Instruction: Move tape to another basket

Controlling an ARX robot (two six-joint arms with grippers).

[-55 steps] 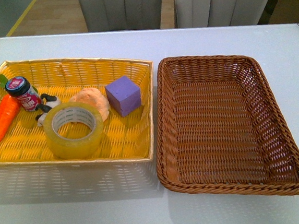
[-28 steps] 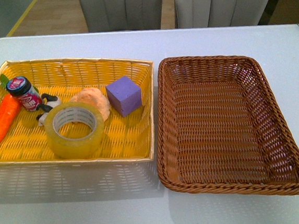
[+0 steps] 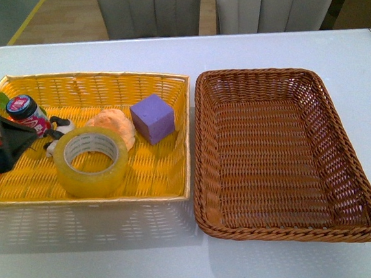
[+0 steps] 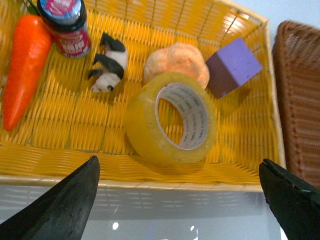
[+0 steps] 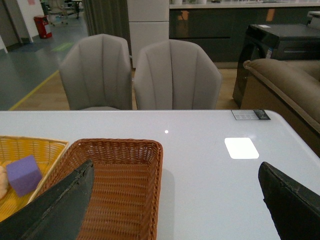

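**Item: tape** (image 3: 88, 180). Wide yellowish translucent roll with a white printed core. It lies flat, hole upward, inside the yellow basket (image 3: 87, 201), close to that basket's near rim and about midway along it. Nothing grips it and it is not lifted.

**Destination: brown basket** (image 3: 272, 164). Dark woven tray just beside the yellow basket on its right, its long side almost touching that basket's short right side. It holds nothing.

**Other contents of the yellow basket:**
- purple cube (image 4: 232, 65), toward the far right corner
- peach-coloured rounded piece (image 4: 176, 62), against the tape's far side
- black-and-white animal figure (image 4: 107, 62), left of centre
- small bottle (image 4: 65, 25) with a dark cap, toward the far left corner
- orange carrot (image 4: 25, 65), at the left end

**Left gripper** (image 4: 178, 161). It hangs over the yellow basket's left end and covers most of the carrot in the front view. The jaws are spread wide and empty. Its wrist camera looks down between them onto the tape.

**Right gripper** (image 5: 175, 164). The jaws are spread wide and empty. It is raised well to the right of the yellow basket, out of the front view.

**Surface** (image 3: 262, 48). White, carrying both baskets.

**Status.** No part of the transfer is done; by judgement this is the approach stage. Still to do:
- descend over the tape
- close on it
- lift it clear of the yellow basket's right rim
- release it in the brown basket
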